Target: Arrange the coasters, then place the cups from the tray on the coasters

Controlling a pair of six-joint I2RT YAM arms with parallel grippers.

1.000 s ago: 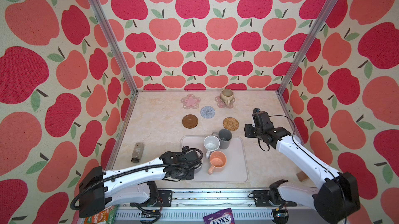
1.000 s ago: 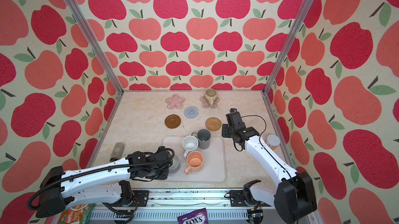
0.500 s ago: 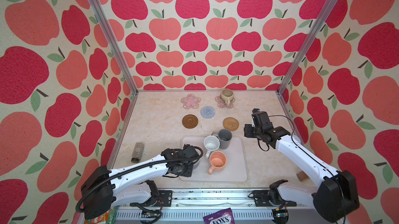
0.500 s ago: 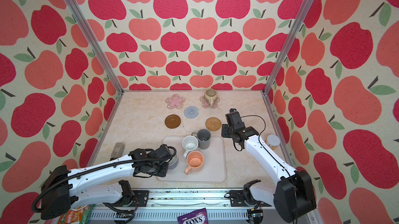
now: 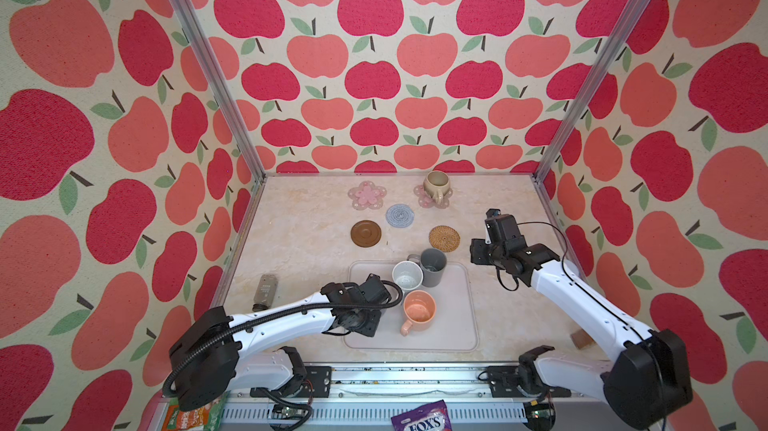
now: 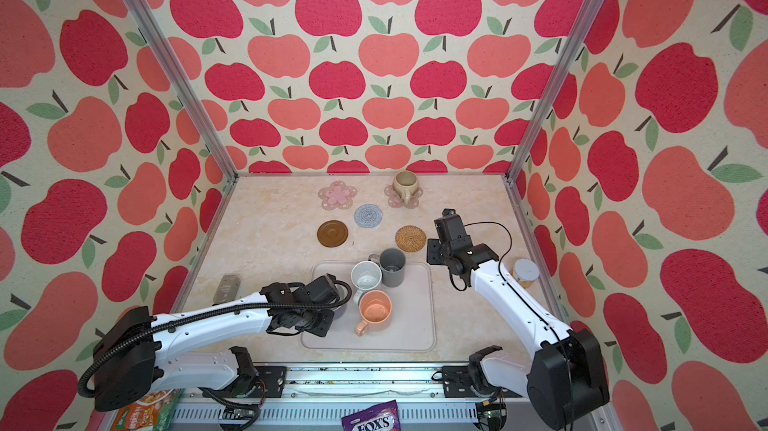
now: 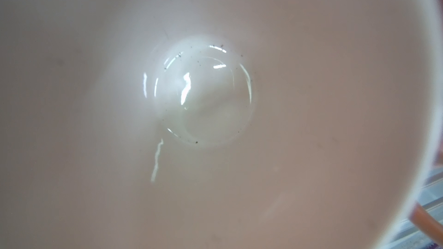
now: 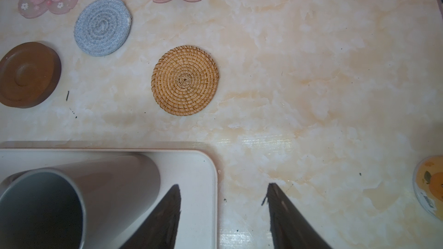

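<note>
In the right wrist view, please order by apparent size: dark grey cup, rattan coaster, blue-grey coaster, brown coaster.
1. dark grey cup: largest, but nearest the camera.
2. rattan coaster and brown coaster: alike; the brown one is cut off at the picture edge.
3. blue-grey coaster: smallest.

Coasters, five: pink flower coaster, second pink flower coaster, blue-grey coaster, rattan coaster, brown coaster.
Mugs, five: beige mug, white mug, dark grey mug, peach mug, white-lined mug, mostly hidden in both top views.
Tray, one.
Jar, one.
</note>
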